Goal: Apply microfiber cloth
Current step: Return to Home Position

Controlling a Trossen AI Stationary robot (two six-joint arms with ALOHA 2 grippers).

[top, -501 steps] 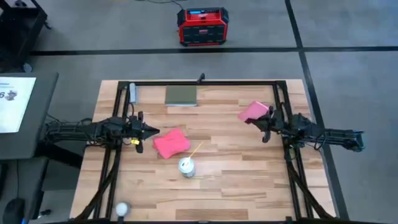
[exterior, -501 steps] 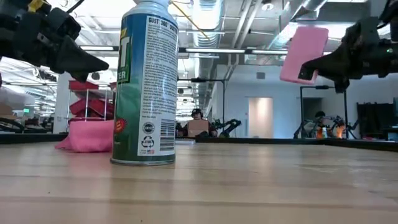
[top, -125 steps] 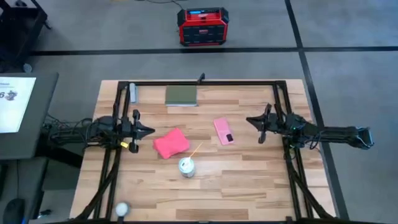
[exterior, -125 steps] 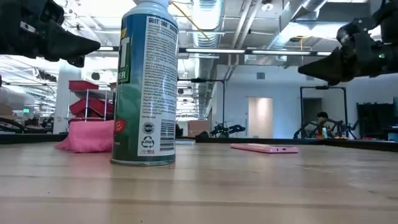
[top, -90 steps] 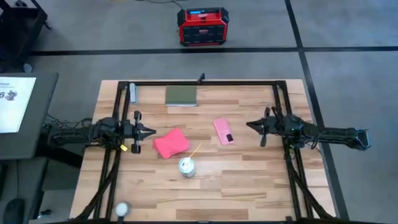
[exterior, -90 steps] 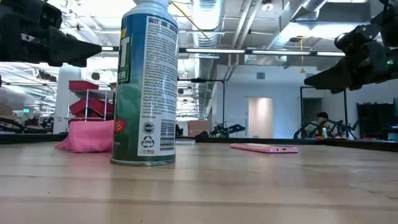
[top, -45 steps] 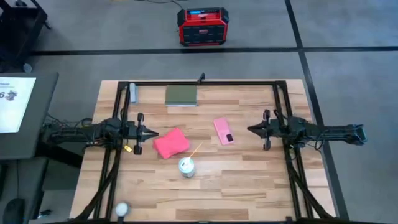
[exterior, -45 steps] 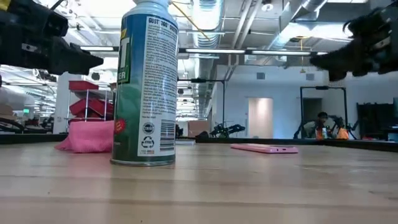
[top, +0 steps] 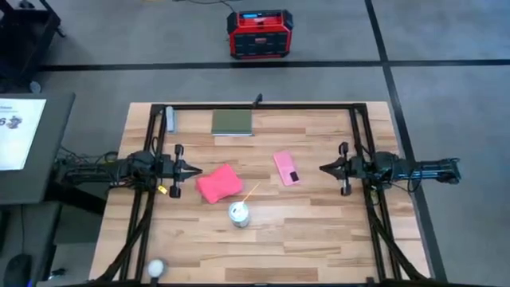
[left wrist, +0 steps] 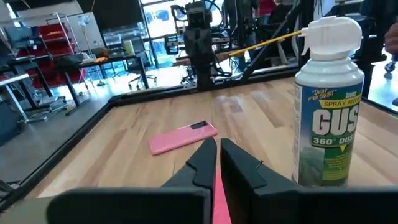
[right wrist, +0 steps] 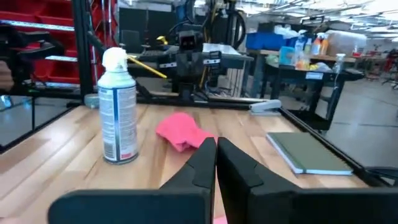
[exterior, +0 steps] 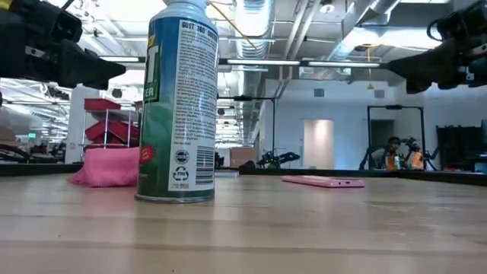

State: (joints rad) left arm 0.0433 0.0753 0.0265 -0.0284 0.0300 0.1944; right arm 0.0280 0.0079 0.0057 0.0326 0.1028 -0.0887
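Room: an open workshop hall with a grey floor, ceiling lights and red racks (exterior: 106,122); a red box (top: 259,34) sits on the floor, well apart from the spray can (top: 239,213).
Surface: a slatted wooden table (top: 303,231) in a dark frame; the spray can stands upright near its middle (it is the landmark for every place below).
Cloth: the microfiber cloth (top: 219,183) lies crumpled on the wood just beside the can, on the left arm's side, and nothing holds it.
Phone: the phone (top: 287,168) lies flat, pink back up, near the can on the right arm's side, apart from the cloth.
Pad: the green pad (top: 232,122) lies well apart from the can, at the table edge toward the red box.
Left claw: the left gripper (top: 190,170) hangs above the wood, beyond the cloth from the can; fingers brought together, empty.
Right claw: the right gripper (top: 323,168) hangs beyond the phone from the can; fingers likewise together, empty.
Step in hand: judged to be the return to rest, since both arms stand clear of cloth and phone (the wiping looks done).
Next move: calls for no grasp, only parking each arm without brushing the can.
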